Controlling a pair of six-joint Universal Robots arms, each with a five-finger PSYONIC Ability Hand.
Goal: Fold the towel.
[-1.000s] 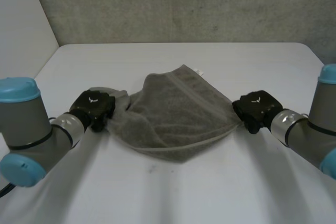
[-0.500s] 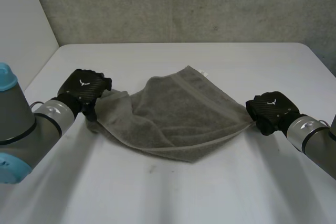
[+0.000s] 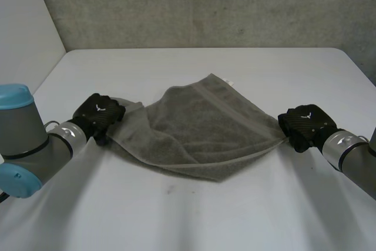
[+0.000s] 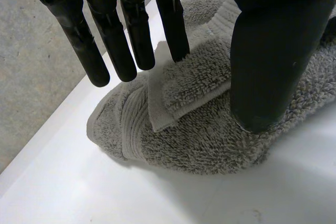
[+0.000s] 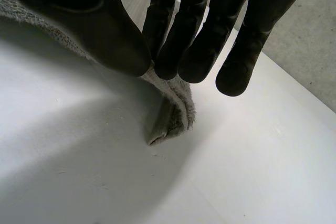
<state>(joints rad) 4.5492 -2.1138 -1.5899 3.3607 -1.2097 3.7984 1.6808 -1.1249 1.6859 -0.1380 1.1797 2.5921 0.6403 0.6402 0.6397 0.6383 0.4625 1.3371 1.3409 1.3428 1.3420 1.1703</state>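
Observation:
A grey towel (image 3: pixel 200 127) lies rumpled and partly doubled over in the middle of the white table (image 3: pixel 188 216). My left hand (image 3: pixel 98 113) is at its left corner. In the left wrist view its fingers (image 4: pixel 131 35) are straight and spread just above the bunched towel corner (image 4: pixel 199 129), and the thumb (image 4: pixel 273 51) rests on the pile without pinching it. My right hand (image 3: pixel 305 124) is at the towel's right corner. In the right wrist view its thumb and fingers (image 5: pixel 189 40) pinch the towel edge, and the corner tip (image 5: pixel 173 116) hangs down to the table.
A grey concrete wall (image 3: pixel 205 4) runs along the table's far edge, and a white wall (image 3: pixel 23 33) stands at the left. Bare tabletop lies in front of the towel and behind it.
My left hand has opened and let go of the left corner, moving slightly outward. My right hand has pulled its corner to the right, stretching the towel wider.

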